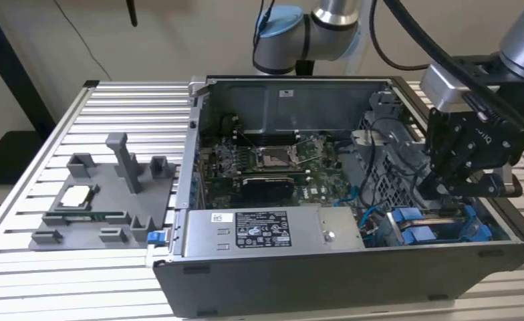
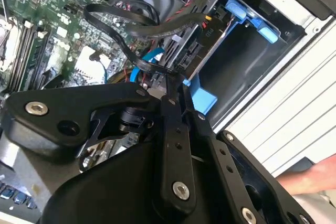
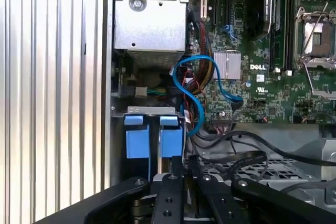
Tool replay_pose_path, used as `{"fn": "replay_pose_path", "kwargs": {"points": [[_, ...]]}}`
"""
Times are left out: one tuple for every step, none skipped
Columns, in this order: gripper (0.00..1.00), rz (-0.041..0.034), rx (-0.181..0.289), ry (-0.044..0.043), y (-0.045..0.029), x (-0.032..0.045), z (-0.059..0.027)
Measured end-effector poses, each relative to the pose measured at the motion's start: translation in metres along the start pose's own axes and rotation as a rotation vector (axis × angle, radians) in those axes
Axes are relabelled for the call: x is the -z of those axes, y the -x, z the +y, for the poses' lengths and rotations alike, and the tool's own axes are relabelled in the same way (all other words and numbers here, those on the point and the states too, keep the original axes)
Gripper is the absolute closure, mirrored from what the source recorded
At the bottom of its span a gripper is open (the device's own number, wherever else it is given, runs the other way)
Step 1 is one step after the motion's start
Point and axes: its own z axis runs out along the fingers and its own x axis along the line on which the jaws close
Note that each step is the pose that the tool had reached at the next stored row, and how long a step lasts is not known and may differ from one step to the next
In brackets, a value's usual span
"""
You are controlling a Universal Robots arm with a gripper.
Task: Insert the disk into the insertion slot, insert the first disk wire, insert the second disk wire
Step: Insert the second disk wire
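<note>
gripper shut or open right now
Nearly shut. In both wrist views the gripper has its fingers nearly together with a small gap, tips down among the black cables beside the blue drive bay. Whether anything is pinched between them is hidden.

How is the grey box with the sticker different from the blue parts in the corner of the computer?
The grey box is big, metal-looking and carries a white and black label on top; the blue parts are smaller, bright plastic pieces without a label. The grey box lies along the case's front edge, apart from the end effector, while the blue parts sit right beneath it. Both sit inside the open computer case.
</note>
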Motion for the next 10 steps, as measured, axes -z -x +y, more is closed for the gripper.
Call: {"fn": "replay_pose_path", "kwargs": {"points": [[0.84, 0.0003, -0.002, -0.0002, -0.0002, -0.0014, -0.0001], [0.84, 0.0002, -0.005, -0.0004, -0.0004, -0.0026, -0.0002], [0.84, 0.0001, -0.007, -0.0005, -0.0004, -0.0034, -0.0002], [0.84, 0.0003, -0.008, -0.0006, -0.0004, -0.0036, -0.0002], [0.84, 0.0004, -0.008, -0.0006, -0.0005, -0.0035, -0.0002], [0.84, 0.0004, -0.008, -0.0006, -0.0005, -0.0035, -0.0001], [0.84, 0.0005, -0.008, -0.0006, -0.0005, -0.0037, -0.0002], [0.84, 0.0007, -0.009, -0.0007, -0.0005, -0.0040, -0.0002], [0.84, 0.0010, -0.010, -0.0008, -0.0005, -0.0043, -0.0005], [0.84, 0.0012, -0.012, -0.0008, -0.0006, -0.0046, -0.0010]]}}
